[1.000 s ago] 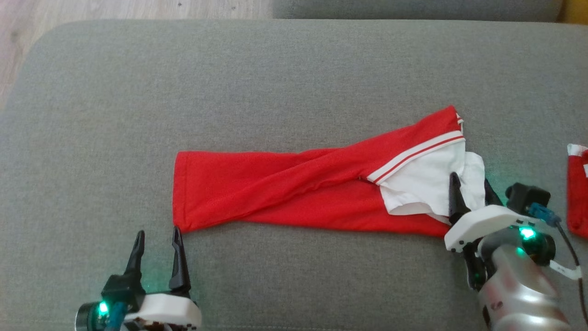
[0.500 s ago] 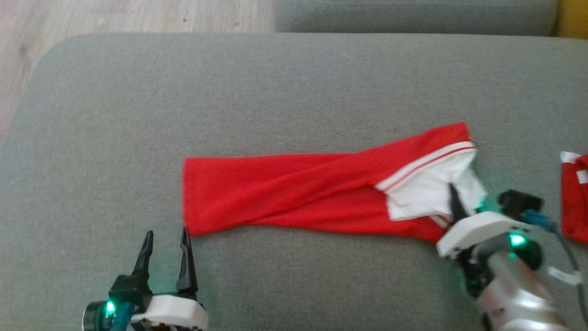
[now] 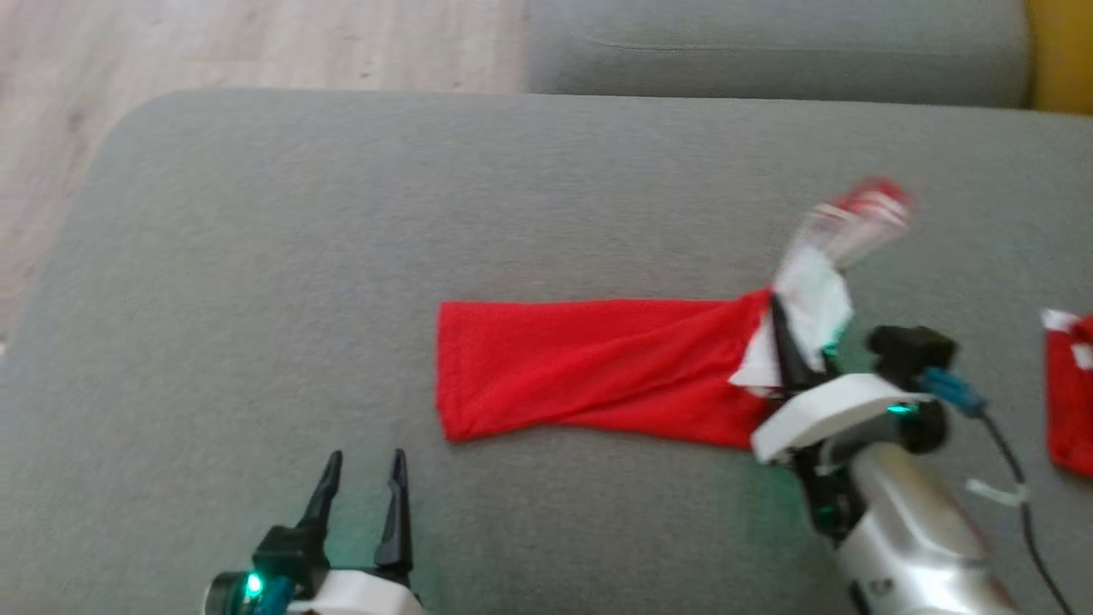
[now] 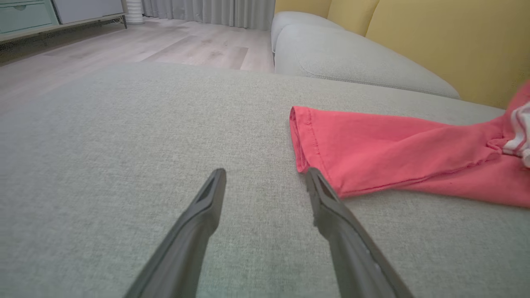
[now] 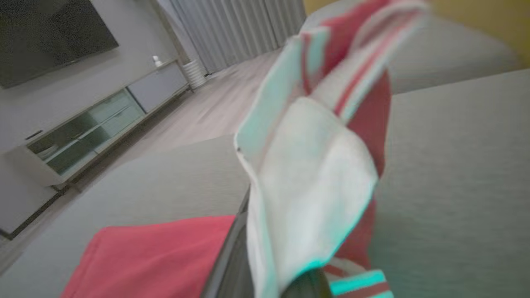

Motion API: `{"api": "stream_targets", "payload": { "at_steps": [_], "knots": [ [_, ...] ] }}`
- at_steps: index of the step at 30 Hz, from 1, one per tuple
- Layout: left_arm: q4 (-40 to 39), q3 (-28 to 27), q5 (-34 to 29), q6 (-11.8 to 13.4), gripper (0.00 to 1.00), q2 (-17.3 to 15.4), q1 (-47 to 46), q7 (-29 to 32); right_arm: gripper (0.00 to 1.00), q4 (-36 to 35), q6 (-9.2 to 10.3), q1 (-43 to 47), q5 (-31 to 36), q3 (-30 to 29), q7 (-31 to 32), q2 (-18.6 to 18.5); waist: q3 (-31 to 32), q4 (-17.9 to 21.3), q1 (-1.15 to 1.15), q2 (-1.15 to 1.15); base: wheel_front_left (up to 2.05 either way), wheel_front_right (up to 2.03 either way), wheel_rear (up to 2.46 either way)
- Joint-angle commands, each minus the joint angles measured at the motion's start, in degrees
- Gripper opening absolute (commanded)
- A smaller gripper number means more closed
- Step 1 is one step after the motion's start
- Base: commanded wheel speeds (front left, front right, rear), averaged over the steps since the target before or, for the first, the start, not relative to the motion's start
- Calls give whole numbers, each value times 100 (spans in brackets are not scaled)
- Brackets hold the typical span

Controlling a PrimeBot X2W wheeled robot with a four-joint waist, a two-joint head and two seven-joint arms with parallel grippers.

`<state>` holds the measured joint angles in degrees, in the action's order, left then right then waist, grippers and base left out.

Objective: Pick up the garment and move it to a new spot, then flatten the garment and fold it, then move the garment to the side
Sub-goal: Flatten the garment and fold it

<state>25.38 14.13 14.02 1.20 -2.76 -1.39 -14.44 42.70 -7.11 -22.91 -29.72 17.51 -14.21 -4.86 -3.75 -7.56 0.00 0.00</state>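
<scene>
The garment (image 3: pixel 598 367) is a red shirt with white, red-striped sleeves, lying in a long strip across the grey sofa cushion (image 3: pixel 341 239). My right gripper (image 3: pixel 790 346) is shut on the garment's white sleeve end and holds it raised, the cloth (image 5: pixel 306 182) flapping and blurred above the fingers. The red hem end (image 4: pixel 314 140) still rests on the cushion. My left gripper (image 3: pixel 363 478) stands open at the lower left, just short of that hem corner, and its right fingertip (image 4: pixel 312 176) is a little way clear of the cloth.
A second red and white cloth (image 3: pixel 1072 384) lies at the cushion's right edge. Another grey cushion (image 3: pixel 768 51) and a yellow backrest (image 4: pixel 434 37) lie behind. Wooden floor (image 3: pixel 213 43) runs beyond the left edge, with a low TV cabinet (image 5: pixel 95 128) across the room.
My right gripper has shut on the white sleeve end and lifted it, dragging the garment to the right. The camera has tilted, shifting the whole picture. The left gripper has stayed open.
</scene>
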Motion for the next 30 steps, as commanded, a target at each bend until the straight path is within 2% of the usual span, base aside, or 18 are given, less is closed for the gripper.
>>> {"api": "stream_targets", "payload": {
  "at_steps": [1,6,7,15,16,17,20,24,26,30],
  "knots": [
    [-181,-81,25,16,100,-12,-219,-56,0,-256,-37,-214,-112,368,-62,87,-25,-331,0,0,0,0,0],
    [-204,109,19,26,100,-12,-267,-56,0,-478,-37,-353,-569,1160,68,167,-92,-974,0,0,0,0,0],
    [-204,109,19,26,100,-12,-267,-56,0,-478,-37,-353,-569,1160,68,167,-92,-974,0,0,0,0,0],
    [-229,255,64,45,100,-12,-251,-56,0,-214,-37,-568,-1036,1767,109,195,-229,-1899,0,0,0,0,0],
    [-229,260,60,48,100,-12,-242,-56,25,-161,-37,-589,-1109,1818,109,195,-240,-1967,0,0,0,0,0],
    [-227,265,60,50,100,-12,-235,-56,100,-111,-37,-612,-1172,1874,107,196,-251,-2031,0,0,0,0,0],
    [-251,237,51,70,100,-12,-211,-56,100,-39,-37,-695,-1283,2023,48,197,-262,-2086,0,0,0,0,0],
    [-302,127,4,90,100,-12,-213,-56,100,63,-37,-781,-1179,1930,-52,197,-237,-1886,0,0,0,0,0],
    [-336,64,-36,96,100,-12,-229,-56,100,114,-37,-791,-1025,1726,-71,196,-197,-1681,0,0,0,0,0],
    [-391,-58,-126,88,100,-12,-282,-56,100,-80,-37,-618,-369,819,-76,166,-98,-1203,0,0,0,0,0]
  ]
}}
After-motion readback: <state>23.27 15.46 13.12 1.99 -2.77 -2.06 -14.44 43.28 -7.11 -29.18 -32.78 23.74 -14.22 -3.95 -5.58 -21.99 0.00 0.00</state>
